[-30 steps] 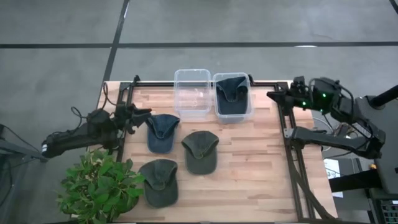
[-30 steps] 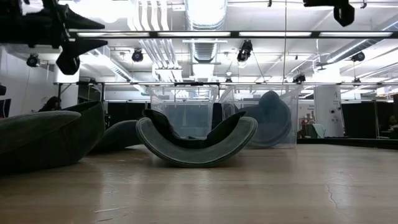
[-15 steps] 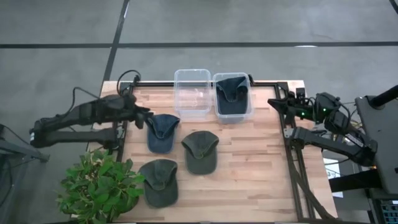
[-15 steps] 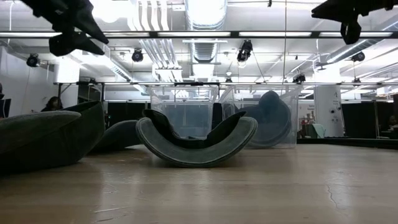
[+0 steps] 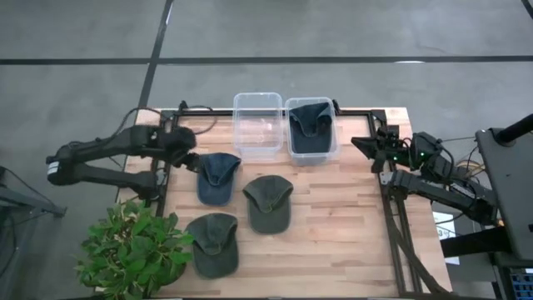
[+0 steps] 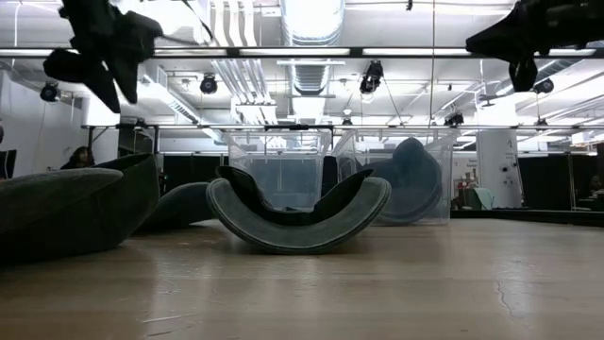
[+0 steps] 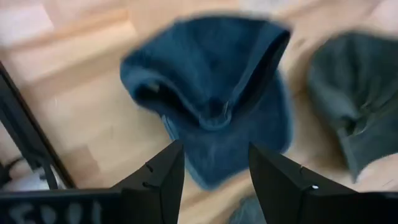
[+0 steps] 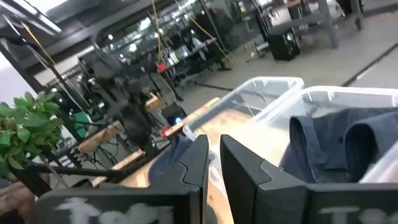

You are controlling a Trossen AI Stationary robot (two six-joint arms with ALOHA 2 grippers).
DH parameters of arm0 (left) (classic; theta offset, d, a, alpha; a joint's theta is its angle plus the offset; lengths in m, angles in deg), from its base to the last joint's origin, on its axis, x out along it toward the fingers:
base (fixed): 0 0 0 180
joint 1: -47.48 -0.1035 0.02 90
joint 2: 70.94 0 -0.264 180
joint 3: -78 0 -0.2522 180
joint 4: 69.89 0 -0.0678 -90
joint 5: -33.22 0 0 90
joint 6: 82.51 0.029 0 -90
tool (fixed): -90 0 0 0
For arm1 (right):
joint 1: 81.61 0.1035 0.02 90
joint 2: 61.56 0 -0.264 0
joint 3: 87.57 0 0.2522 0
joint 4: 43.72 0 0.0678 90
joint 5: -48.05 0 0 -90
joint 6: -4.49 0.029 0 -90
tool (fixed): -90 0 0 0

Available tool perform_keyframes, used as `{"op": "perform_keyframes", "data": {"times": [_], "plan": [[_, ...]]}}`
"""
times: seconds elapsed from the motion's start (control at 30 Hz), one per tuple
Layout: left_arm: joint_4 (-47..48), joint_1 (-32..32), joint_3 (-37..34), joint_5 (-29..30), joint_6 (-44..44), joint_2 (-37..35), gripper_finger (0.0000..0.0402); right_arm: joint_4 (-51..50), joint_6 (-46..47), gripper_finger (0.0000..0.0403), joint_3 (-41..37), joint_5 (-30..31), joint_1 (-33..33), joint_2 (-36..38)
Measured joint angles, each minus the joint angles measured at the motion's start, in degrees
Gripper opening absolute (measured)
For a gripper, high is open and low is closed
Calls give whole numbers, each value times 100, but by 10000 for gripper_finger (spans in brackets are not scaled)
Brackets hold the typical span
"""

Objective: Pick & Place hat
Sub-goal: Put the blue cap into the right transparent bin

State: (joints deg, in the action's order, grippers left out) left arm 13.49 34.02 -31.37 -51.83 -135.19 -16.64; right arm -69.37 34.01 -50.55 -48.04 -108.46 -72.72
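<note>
Blue hat point(image 7: 214, 99) below open L gripper point(image 7: 211, 180).

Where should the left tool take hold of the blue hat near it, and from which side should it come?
Probably at the raised fold in the middle of the blue hat, coming from above. The hat lies flat on the table, so only that ridge gives something to pinch. The left tool is open above it.

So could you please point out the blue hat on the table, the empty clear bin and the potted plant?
blue hat point(image 5: 217, 176), high view, middle of its crown.
empty clear bin point(image 5: 257, 152), high view, near rim.
potted plant point(image 5: 133, 249), high view, centre of its leaves.
</note>
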Motion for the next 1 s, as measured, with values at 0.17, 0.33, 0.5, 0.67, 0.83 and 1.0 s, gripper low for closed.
{"op": "perform_keyframes", "data": {"times": [0.17, 0.33, 0.5, 0.67, 0.83, 1.0], "plan": [[117, 53, -78, -99, -191, 569, 169, 454, 5, 38, -299, -42, 0, 39], [247, 57, -119, -96, -238, 1008, 169, 441, 75, 38, -424, -52, 0, 65], [248, 58, -287, -94, -522, 1190, 169, 444, 67, 38, -390, -55, 0, 75], [239, 71, -411, -101, -638, 1291, 169, 455, 46, 38, -328, -57, 0, 105], [43, 94, -604, -105, -749, 1399, 169, 451, 32, 38, -325, -68, 0, 103], [-369, 95, -940, -331, -884, 1456, 169, 437, 49, 38, -361, -157, 0, 97]]}}
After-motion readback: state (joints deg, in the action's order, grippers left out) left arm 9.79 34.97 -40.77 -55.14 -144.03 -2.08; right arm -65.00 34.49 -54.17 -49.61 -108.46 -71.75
